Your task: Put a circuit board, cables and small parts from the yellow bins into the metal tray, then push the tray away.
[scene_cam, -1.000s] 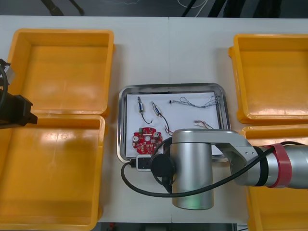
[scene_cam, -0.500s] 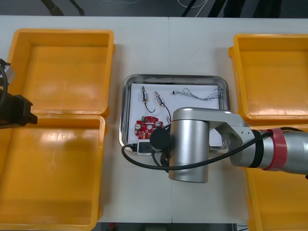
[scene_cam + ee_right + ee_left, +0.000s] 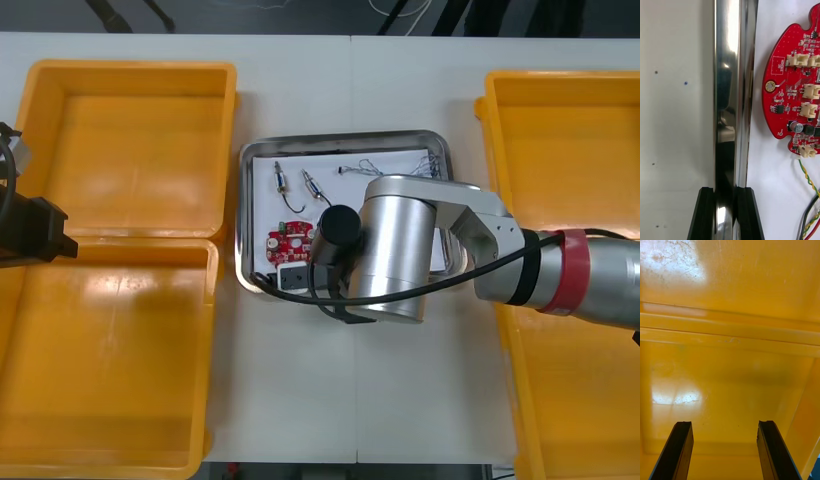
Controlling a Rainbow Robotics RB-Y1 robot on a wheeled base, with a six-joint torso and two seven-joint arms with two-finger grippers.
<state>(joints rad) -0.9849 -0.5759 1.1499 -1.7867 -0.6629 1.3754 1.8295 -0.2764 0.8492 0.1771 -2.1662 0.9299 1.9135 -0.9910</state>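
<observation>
Right gripper [image 3: 724,189] clamped on tray [image 3: 728,93] rim, one finger outside, one inside, at middle of tray's 6 o'clock edge. Table [image 3: 677,112] bare beside outer finger. Red board [image 3: 797,93] lies flat on white liner just inside rim, near inner finger; green and yellow cable [image 3: 810,183] trails off it. Small metal parts [image 3: 280,183] at tray's 11 o'clock, thin cable [image 3: 390,165] at 1 o'clock. Tray at table centre, slightly skewed. Left gripper [image 3: 724,423] spread wide, holding nothing, over yellow bin [image 3: 730,382] at table's 9 o'clock.
</observation>
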